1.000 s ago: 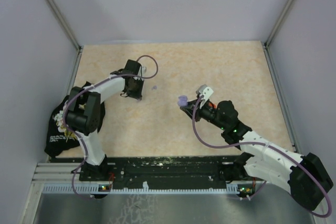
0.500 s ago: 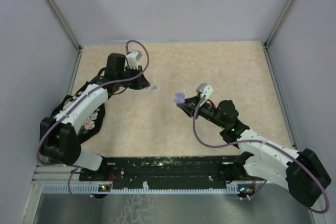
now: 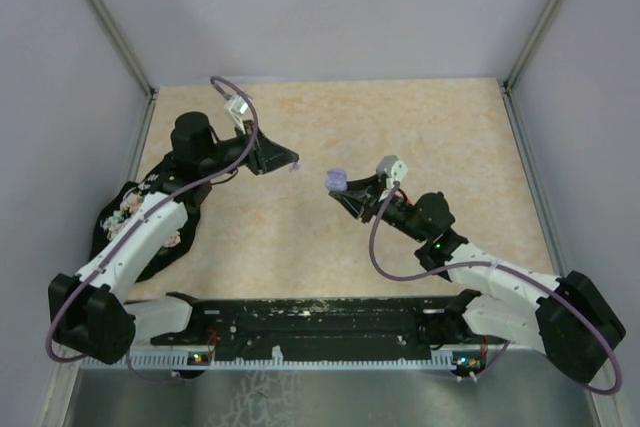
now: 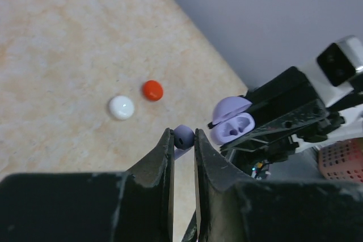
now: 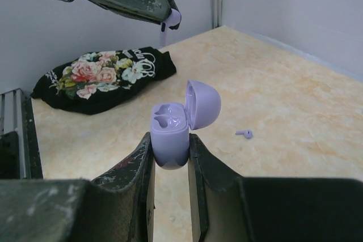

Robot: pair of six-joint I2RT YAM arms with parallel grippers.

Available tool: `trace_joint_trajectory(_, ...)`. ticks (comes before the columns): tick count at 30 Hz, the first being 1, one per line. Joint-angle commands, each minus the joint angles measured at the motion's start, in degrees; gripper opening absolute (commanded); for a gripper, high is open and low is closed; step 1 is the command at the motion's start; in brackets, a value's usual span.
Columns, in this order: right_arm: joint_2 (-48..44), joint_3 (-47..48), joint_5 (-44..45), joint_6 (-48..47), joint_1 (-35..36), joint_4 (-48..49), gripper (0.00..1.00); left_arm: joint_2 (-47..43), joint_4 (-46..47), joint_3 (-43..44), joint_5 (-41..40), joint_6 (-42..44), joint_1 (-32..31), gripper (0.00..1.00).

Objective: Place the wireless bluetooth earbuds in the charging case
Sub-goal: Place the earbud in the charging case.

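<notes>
- Left gripper [image 3: 290, 162], pinched shut on a lilac earbud [image 4: 183, 135], has swung up toward frame centre (clear of the desk [image 3: 430, 127]).
- Right gripper [image 3: 347, 192] clamps the open case [image 3: 336, 180] at centre, so insertion looks to be next.

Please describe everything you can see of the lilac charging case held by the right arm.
The charging case is a rounded shell of smooth, glossy lilac plastic. Its hinged lid stands open, tipped back, and the two shaped wells inside are empty. It sits upright, clamped at its lower half between the two fingers of the right end effector, above the table. Nothing else touches it; the lilac earbud in the left end effector is apart from it.
</notes>
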Motion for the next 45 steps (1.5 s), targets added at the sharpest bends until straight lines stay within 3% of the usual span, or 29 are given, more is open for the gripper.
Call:
trace_joint_trajectory(1,0.63,2.07,-0.64,1.13,1.02,7.88,0.0,-3.5,14.08,-3.41,7.42,-10.07,-0.04,0.12)
trace_joint_trajectory(11,3.18,4.94,1.31,0.34,3.82,11.88,0.0,-6.8,25.23,-5.75,6.97,-18.81,-2.62,0.12)
trace_joint_trajectory(25,5.0,7.11,3.84,-0.45,6.42,16.24,0.0,-6.87,31.49,-7.25,2.54,-19.73,-10.26,0.12)
trace_joint_trajectory(45,4.22,7.54,2.52,-0.81,7.23,17.69,0.0,-6.16,24.25,-5.24,-2.63,-11.43,-14.92,0.12)
